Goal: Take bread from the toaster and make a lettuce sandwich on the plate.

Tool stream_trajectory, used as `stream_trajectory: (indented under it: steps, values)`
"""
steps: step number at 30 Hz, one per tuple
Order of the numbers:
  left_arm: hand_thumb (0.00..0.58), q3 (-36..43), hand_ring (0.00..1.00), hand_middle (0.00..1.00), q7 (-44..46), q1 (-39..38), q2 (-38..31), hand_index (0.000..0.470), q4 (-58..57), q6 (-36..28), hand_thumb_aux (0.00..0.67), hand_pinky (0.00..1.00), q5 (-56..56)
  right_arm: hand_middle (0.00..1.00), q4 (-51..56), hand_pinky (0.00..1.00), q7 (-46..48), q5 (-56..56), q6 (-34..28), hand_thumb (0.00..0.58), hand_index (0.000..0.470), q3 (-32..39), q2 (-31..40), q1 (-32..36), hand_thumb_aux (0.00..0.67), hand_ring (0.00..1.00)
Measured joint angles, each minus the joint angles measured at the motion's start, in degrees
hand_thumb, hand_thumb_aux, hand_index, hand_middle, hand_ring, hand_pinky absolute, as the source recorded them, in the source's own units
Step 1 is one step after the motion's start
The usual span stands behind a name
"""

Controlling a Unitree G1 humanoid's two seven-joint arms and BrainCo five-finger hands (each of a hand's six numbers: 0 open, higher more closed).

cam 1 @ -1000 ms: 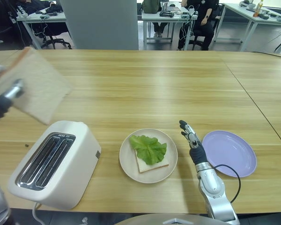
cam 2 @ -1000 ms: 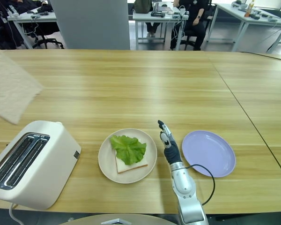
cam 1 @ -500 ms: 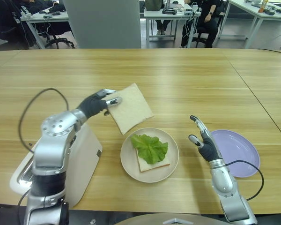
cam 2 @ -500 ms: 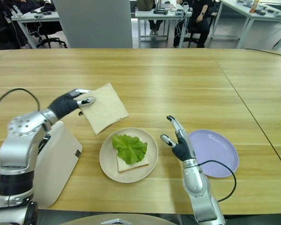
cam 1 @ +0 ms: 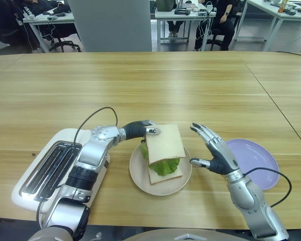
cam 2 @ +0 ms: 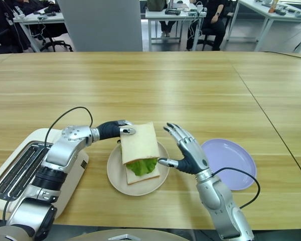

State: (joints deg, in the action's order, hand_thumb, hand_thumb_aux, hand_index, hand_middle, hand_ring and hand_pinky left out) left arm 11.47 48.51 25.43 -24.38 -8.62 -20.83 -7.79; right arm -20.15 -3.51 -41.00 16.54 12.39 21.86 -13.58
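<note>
At the lower left sits the toaster (cam 1: 40, 175), close to the front edge of the table (cam 1: 155, 85).

Next to it, our left hand (cam 1: 138, 128) pinches the upper left corner of the top slice of bread (cam 1: 165, 143). A second ago this slice was high up in the upper left of the frame, over the toaster. Half a second ago it hung just up and left of the plate (cam 1: 139, 173). Now it is over the plate in the lower middle, covering most of the lettuce (cam 1: 164, 166) and the bottom slice (cam 1: 166, 177). It looks a bit tilted, and we cannot tell if it lies all the way down yet.

Our right hand (cam 1: 218, 156) has moved too. It was side-on, and now it is spread wide and holds nothing, just right of the plate and near the bread's right edge.

We think the sandwich is almost done. What is left is to set the slice flat and let go.

The purple plate (cam 1: 258, 158) lies just beside our right hand at the lower right, so there is little room that way. The plate with the sandwich sits between both hands and near the front edge. The whole upper half of the table is bare wood, so we can pull our hands up and away there.
</note>
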Motion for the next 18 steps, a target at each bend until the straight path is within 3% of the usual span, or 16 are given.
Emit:
stream_trajectory:
  steps: [9,18]
  values:
    - [0.58,2.4,0.81,0.81,0.2,0.0,1.1,0.46,-5.0,4.6,0.67,0.81,2.9,0.04,1.8,0.04,1.8,-5.6,3.1,0.0,0.0,7.5,0.9,0.6,0.0,0.04]
    - [0.58,2.7,0.81,0.81,-0.8,-2.3,1.1,0.46,-5.6,6.1,0.67,0.81,4.1,0.05,5.9,0.05,3.8,-5.5,4.0,0.0,0.0,8.7,2.3,4.4,0.0,0.05]
